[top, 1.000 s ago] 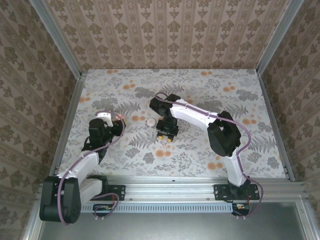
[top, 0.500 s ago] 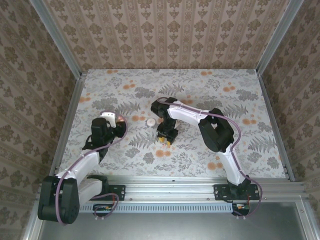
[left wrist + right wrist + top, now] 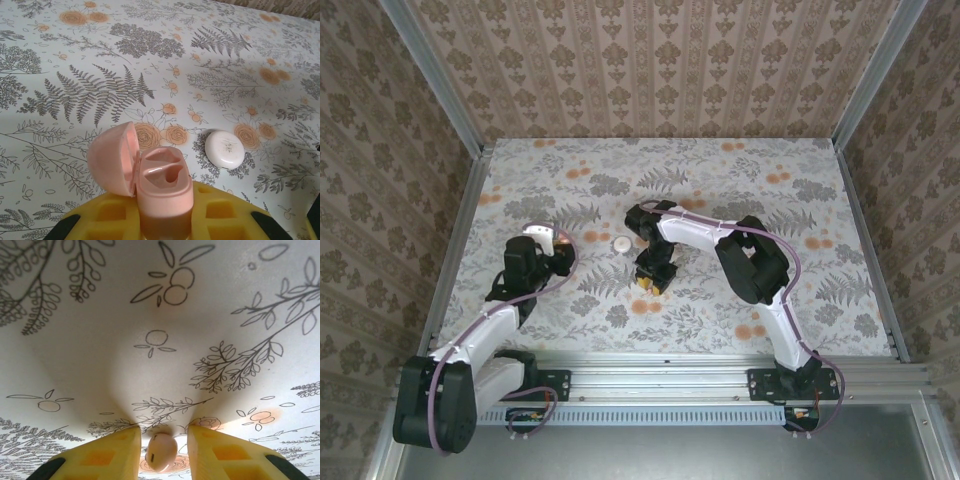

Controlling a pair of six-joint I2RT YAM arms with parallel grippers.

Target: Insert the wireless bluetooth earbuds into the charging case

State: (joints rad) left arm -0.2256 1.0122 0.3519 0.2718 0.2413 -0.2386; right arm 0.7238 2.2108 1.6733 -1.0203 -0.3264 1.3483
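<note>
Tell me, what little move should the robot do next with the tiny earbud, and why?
Probably close the right pincer gently on the earbud. The earbud sits between its fingers, on the table, but they are still open around it. The left pincer holds the pink charging case with its lid open, so the earbud must be gripped first to reach it.

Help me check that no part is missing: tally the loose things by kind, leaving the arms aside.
Charging case, pink, lid open: 1
Earbud, whitish: 1
White round disc, lying on the table: 1
Total: 3
</note>
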